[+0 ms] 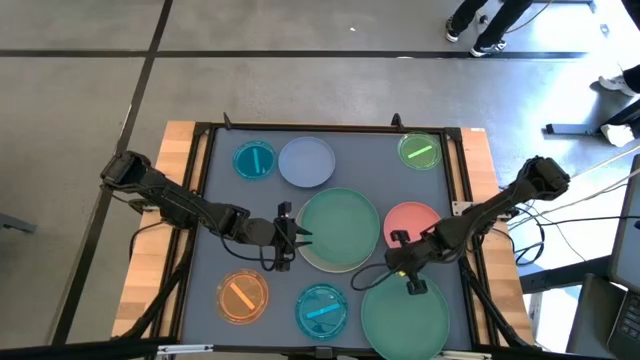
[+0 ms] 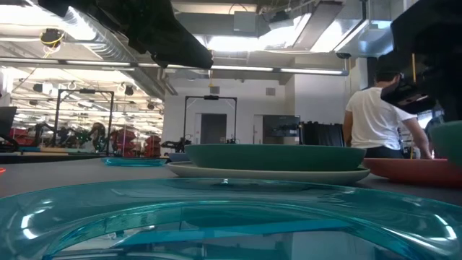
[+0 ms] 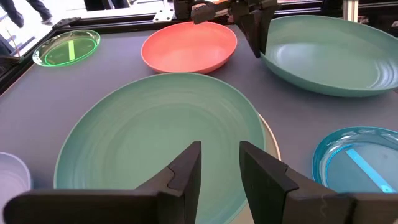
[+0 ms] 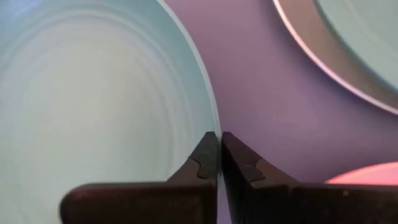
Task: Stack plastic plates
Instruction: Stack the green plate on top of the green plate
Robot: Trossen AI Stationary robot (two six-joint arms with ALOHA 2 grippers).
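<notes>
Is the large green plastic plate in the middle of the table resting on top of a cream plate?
Yes: the large green plate lies on a cream plate whose rim shows beneath it.

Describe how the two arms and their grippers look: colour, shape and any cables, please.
Both arms are dark, nearly black, built of slim jointed segments with a bulkier block at the shoulder end. Dark cables loop beside the left arm. The left gripper has two flat, dark fingers with stepped inner faces. The right gripper has the same dark, notched fingers. No markings are visible.
</notes>
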